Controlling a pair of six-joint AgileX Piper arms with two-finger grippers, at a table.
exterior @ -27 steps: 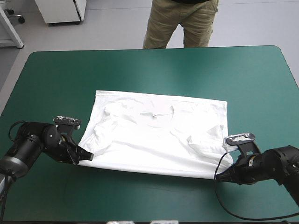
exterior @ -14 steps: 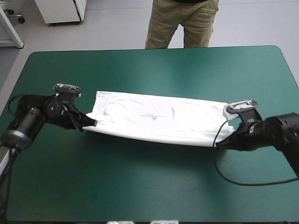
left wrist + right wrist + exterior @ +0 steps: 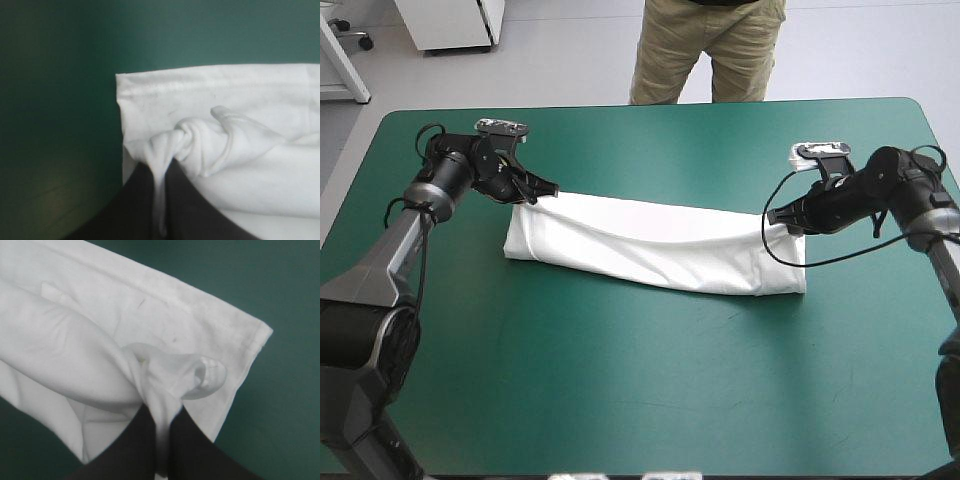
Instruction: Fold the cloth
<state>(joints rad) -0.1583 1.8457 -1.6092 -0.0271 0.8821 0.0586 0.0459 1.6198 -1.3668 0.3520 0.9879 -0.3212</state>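
While the left pincer (image 3: 549,190) and right pincer (image 3: 781,226) each clamp a bunched corner, the T-shirt (image 3: 660,252) lies folded once on the tabletop (image 3: 620,385); crosswise folds seem left.

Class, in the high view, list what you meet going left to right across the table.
First the left gripper, pinching one far corner → T-shirt, folded into a long band → right gripper, pinching the other far corner.

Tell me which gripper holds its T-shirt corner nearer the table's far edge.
The left gripper, shut on the T-shirt's far-left corner; the right gripper grips its corner slightly closer to the near edge.
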